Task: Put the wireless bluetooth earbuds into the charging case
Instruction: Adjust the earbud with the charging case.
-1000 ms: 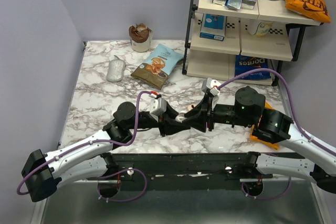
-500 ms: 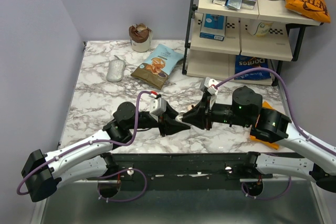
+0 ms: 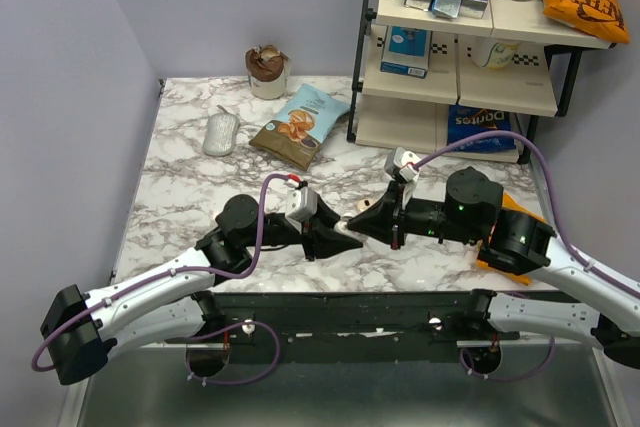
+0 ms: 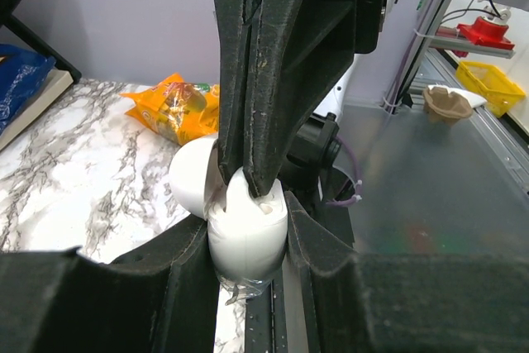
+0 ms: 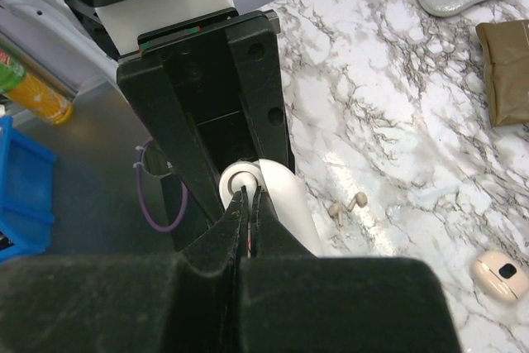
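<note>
So both arms meet high over the near middle of the marble tabletop (image 3: 190, 197). The left tool (image 3: 340, 238) is clamped on the one charging case (image 4: 245, 244). It holds the white body between its two fingers well above the tabletop, with the lid flipped open to one side.

The right tool (image 5: 246, 197) has its two fingers squeezed flat together, and the tips poke right into the open mouth of the case. From the left wrist view there's a tiny pale speck at those tips, but I honestly can't tell if anything is pinched there.

As far as I can make out, two tiny whitish earbuds (image 5: 360, 199) lie loose on the tabletop, close together and just beside the case lid. They're too small to say more.

Other stuff, counted:
- One pale oval piece with a dark spot (image 5: 496, 275) is on the marble, a bit apart from the earbuds.
- One grey oval object (image 3: 221, 133) sits toward the far left.
- One light blue snack bag (image 3: 312, 107) lies near it.
- One brown-topped cup (image 3: 267, 71) stands at the back edge.
- One orange snack bag (image 4: 178, 109) sits on the tabletop by the right arm.
- One black-framed shelf rack (image 3: 460, 87) stands at the back right, with boxes on it.
</note>
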